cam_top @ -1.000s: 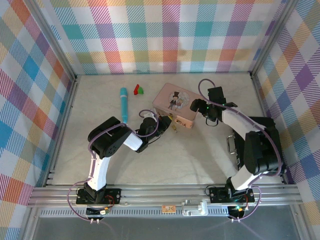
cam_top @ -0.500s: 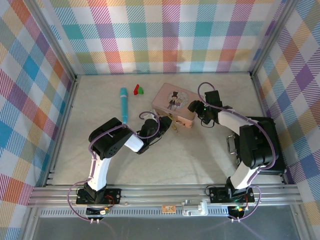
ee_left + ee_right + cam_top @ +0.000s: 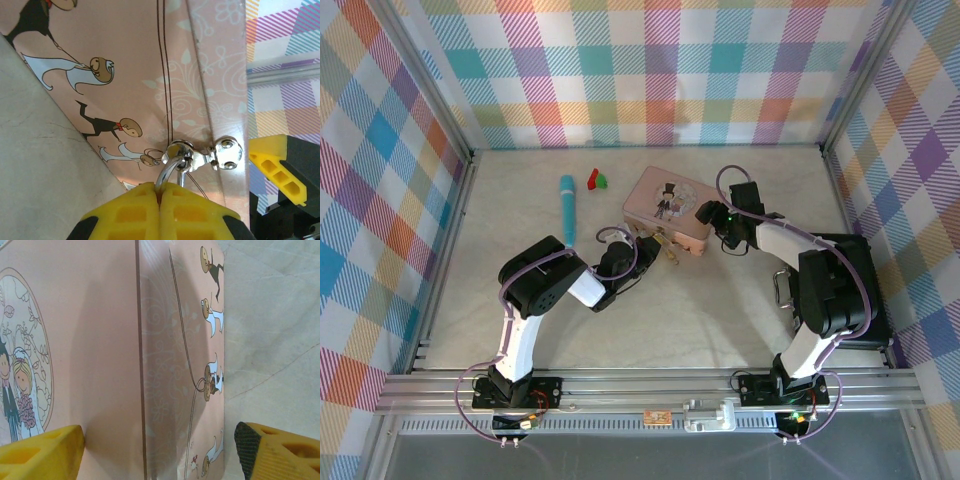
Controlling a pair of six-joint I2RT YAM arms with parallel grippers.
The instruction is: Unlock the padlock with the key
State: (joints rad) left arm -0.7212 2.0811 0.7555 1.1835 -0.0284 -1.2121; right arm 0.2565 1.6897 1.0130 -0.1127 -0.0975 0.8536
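The padlock (image 3: 169, 172) hangs from the silver hasp (image 3: 226, 152) on the front of the pink tin box (image 3: 665, 205). Its curved silver shackle shows in the left wrist view; its body is hidden between the yellow fingers. My left gripper (image 3: 161, 200) (image 3: 632, 243) is shut on it, right against the box front. The key (image 3: 670, 254) lies on the table just in front of the box, to the right of that gripper. My right gripper (image 3: 160, 450) (image 3: 714, 215) stands open astride the box's right end, one finger (image 3: 40, 452) on the lid, the other (image 3: 280, 452) just off the side.
A turquoise pen-like cylinder (image 3: 566, 208) lies at the back left, with small red (image 3: 592, 178) and green (image 3: 602, 182) pieces beside it. A black block with a silver handle (image 3: 782, 290) sits at the right wall. Checked walls close in three sides.
My right gripper has moved left onto the box's right end and narrowed a little. The box has shifted slightly left. My left gripper stays clamped at the hasp.
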